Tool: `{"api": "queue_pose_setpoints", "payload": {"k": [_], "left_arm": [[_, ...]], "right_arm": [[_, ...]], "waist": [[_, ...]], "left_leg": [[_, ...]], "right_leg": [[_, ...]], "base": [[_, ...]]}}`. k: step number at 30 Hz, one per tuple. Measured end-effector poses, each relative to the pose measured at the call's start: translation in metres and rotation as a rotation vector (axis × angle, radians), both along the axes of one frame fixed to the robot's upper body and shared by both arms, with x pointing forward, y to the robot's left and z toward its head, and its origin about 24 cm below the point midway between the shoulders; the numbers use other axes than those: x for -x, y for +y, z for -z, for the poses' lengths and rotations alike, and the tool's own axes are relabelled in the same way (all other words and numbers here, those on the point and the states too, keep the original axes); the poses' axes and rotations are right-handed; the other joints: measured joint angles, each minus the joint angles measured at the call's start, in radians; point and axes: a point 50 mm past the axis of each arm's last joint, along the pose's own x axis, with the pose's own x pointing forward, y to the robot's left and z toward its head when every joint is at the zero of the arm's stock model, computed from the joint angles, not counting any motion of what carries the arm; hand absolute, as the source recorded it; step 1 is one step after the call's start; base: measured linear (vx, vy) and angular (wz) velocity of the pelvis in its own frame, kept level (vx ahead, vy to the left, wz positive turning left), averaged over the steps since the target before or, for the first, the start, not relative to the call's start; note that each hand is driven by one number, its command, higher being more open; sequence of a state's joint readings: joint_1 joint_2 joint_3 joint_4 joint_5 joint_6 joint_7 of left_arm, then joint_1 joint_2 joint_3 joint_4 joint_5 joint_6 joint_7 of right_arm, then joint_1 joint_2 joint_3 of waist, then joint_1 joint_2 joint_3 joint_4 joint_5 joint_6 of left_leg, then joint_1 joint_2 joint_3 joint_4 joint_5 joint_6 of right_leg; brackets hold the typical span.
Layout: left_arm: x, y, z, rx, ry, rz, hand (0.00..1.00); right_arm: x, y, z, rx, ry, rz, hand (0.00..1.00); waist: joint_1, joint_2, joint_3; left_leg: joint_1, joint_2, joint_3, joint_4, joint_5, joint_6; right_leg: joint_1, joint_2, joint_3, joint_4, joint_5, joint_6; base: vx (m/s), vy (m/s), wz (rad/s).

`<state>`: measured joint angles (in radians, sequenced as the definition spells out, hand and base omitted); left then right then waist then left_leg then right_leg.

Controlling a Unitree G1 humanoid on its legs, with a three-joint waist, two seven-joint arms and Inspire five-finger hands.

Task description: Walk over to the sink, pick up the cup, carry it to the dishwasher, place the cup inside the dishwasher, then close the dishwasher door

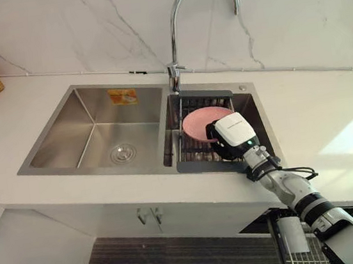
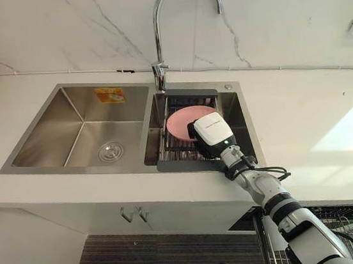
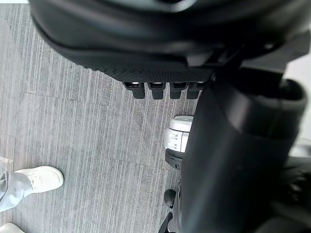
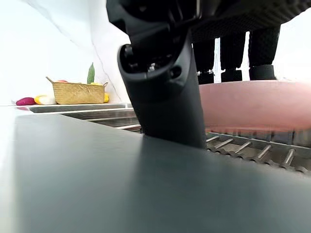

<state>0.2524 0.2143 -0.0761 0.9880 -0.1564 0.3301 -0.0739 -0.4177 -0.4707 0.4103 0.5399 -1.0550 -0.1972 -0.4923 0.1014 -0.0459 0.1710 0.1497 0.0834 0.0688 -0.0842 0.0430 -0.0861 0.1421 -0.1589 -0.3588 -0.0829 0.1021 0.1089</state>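
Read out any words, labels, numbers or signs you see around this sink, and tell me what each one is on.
Orange and yellow sticker on the back wall of the left sink basin: it carries print, but it is too small and blurred to read.
No other text, number or sign is legible.
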Motion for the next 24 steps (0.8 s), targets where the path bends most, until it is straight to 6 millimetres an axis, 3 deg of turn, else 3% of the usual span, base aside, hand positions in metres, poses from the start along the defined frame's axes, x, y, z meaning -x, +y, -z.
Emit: {"api": "queue_pose_setpoints", "payload": {"k": [15, 24], "left_arm": [[-0.001, 0.001, 0.0, -0.007, -0.009, 0.016, 1.0], [0.002, -0.003, 0.001, -0.001, -0.005, 0.006, 1.0]], "right_arm": [[0.008, -0.002, -0.004, -0.052, -0.075, -0.003, 0.0], [0.025, -0.014, -0.064, -0.213, -0.303, -0.011, 0.0]], "waist": [[-0.003, 0.0, 0.0], [-0.028, 0.017, -0.011]], "left_leg": [[-0.004, 0.001, 0.002, 0.0, 0.0, 0.0], [0.0, 0.003, 0.052, 0.0, -0.001, 0.0]], "right_leg": [[-0.005, 0.001, 0.001, 0.0, 0.001, 0.0], [-0.025, 0.003, 0.043, 0.0, 0.006, -0.002]], "base": [[0.0, 0.0, 0.0], [0.0, 0.006, -0.11]]}}
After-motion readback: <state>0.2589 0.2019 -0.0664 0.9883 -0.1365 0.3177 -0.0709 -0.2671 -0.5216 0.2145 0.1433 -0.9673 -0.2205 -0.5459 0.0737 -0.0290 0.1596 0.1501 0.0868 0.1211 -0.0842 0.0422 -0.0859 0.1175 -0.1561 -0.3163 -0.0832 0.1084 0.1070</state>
